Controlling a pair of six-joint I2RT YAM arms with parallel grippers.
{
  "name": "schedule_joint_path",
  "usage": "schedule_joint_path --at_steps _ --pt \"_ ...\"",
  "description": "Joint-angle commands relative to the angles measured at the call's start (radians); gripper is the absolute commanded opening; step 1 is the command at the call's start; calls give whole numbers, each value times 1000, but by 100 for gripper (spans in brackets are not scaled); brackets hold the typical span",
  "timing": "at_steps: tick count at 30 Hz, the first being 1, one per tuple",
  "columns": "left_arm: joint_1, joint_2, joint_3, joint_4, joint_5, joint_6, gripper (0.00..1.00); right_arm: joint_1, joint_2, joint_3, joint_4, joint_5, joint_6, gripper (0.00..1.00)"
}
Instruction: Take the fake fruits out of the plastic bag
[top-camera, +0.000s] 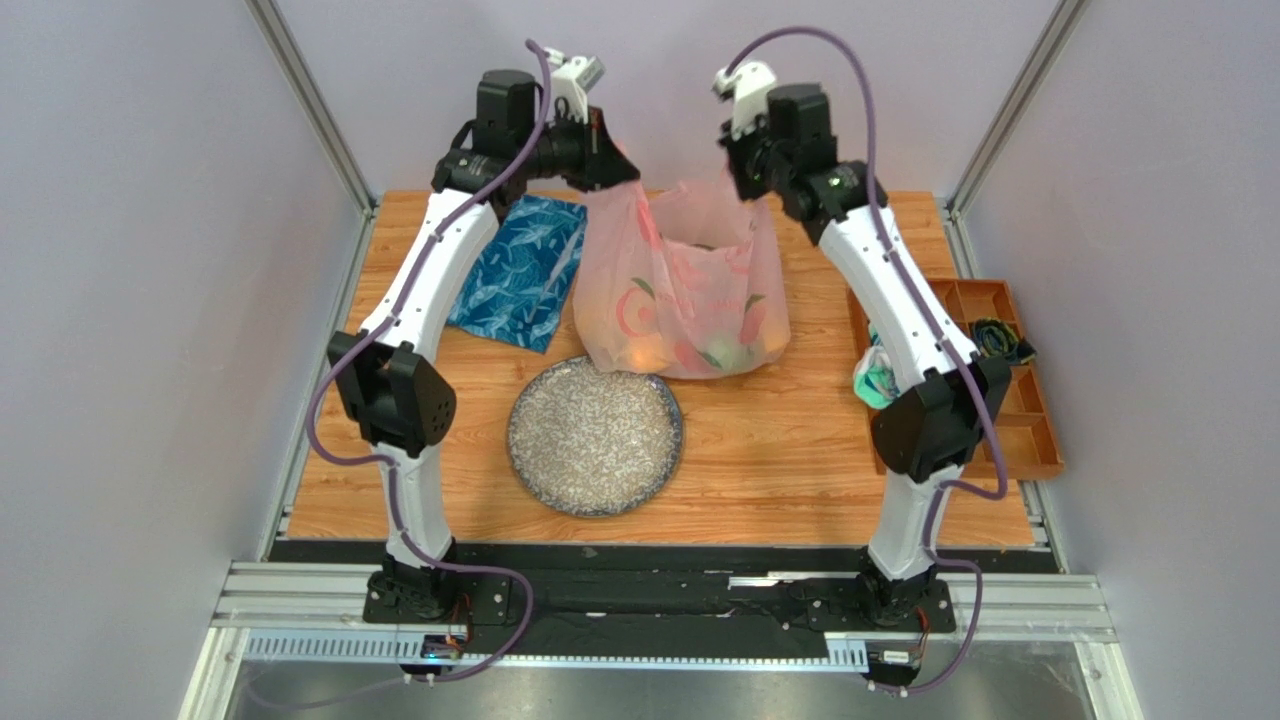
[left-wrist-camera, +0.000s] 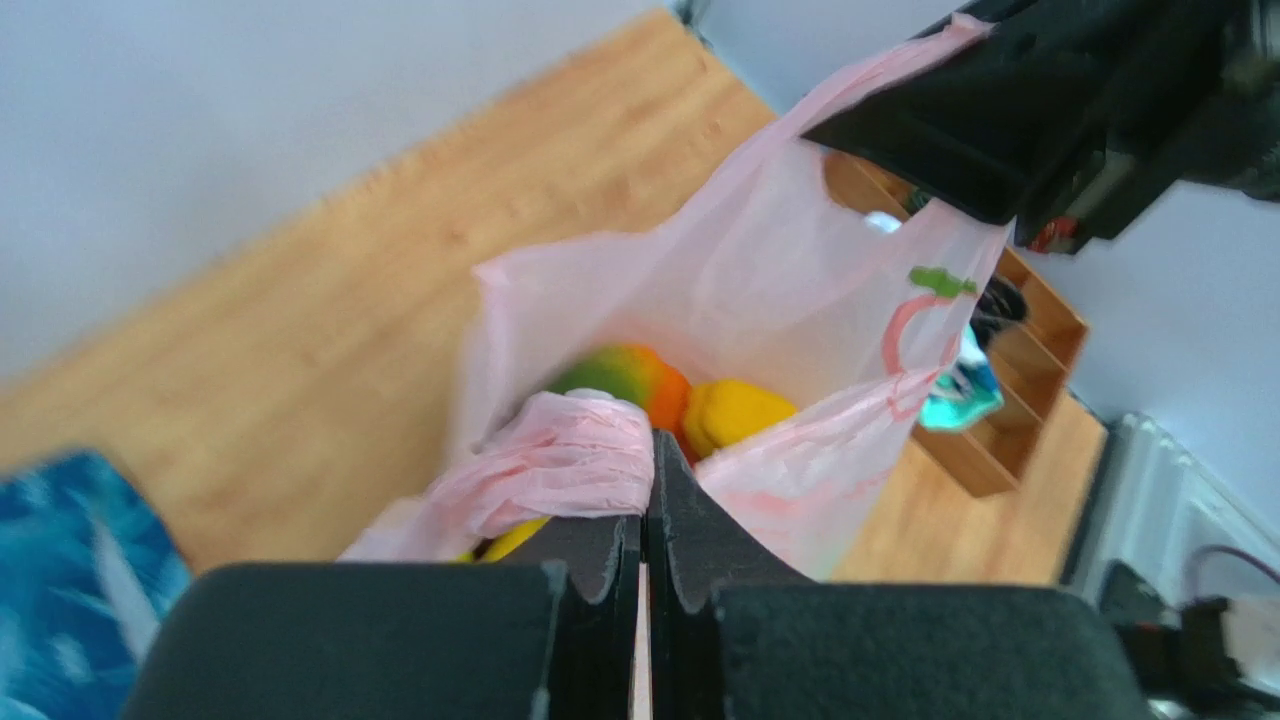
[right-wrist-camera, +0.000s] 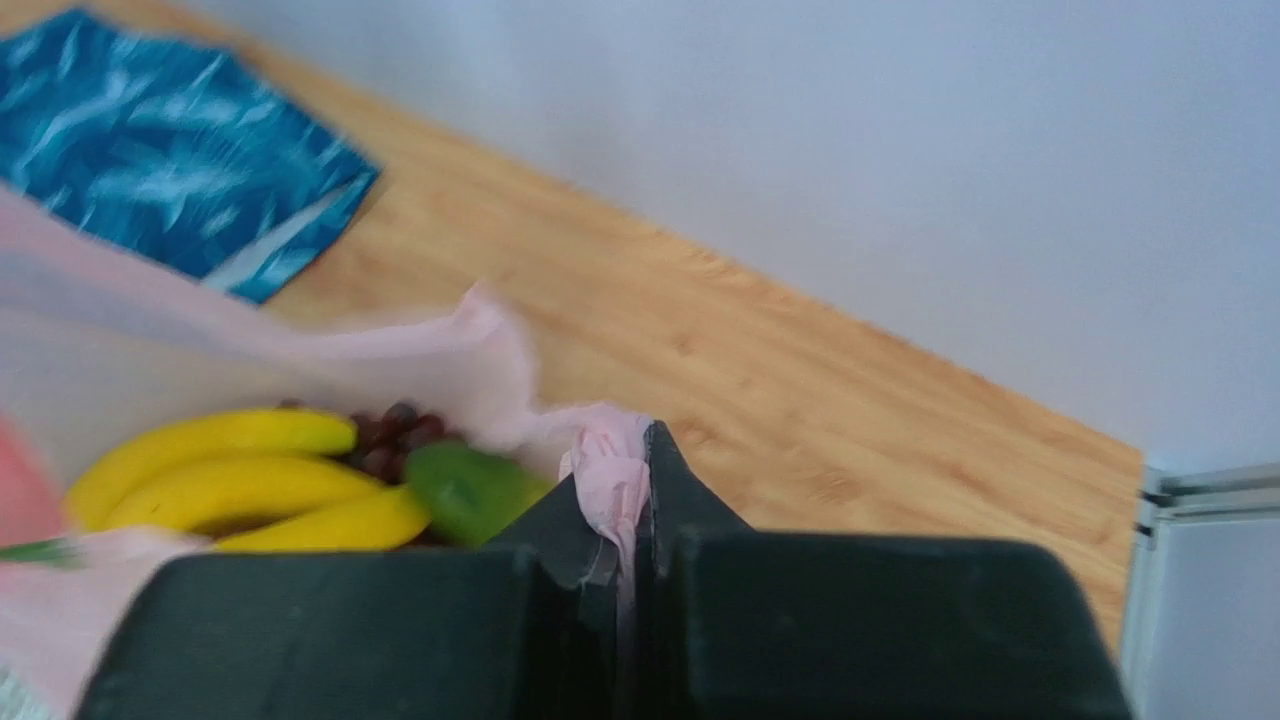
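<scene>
- I see my left pincer (left-wrist-camera: 649, 458) clamped on one handle of the plastic bag (left-wrist-camera: 751, 285), near the far edge of the desk (top-camera: 781, 450).
- My right pincer (right-wrist-camera: 642, 450) is clamped on the other.

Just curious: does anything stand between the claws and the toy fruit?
Only the thin pink plastic bag: the glossy plastic fruits lie inside it, while the left gripper and right gripper are each shut on its top edge.
</scene>
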Motion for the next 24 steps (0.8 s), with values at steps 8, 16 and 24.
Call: schedule_joint_path --at_steps 8,16,24 --pt "6 -52 264 -8 94 234 0 -65 -260 -111 163 -55 26 0" --pt "5 -378 -479 -175 186 476 0 -67 -692 -888 99 -40 51 0" --pt "-26 -414 -697 -172 223 343 2 -67 -745 -910 8 0 28 72"
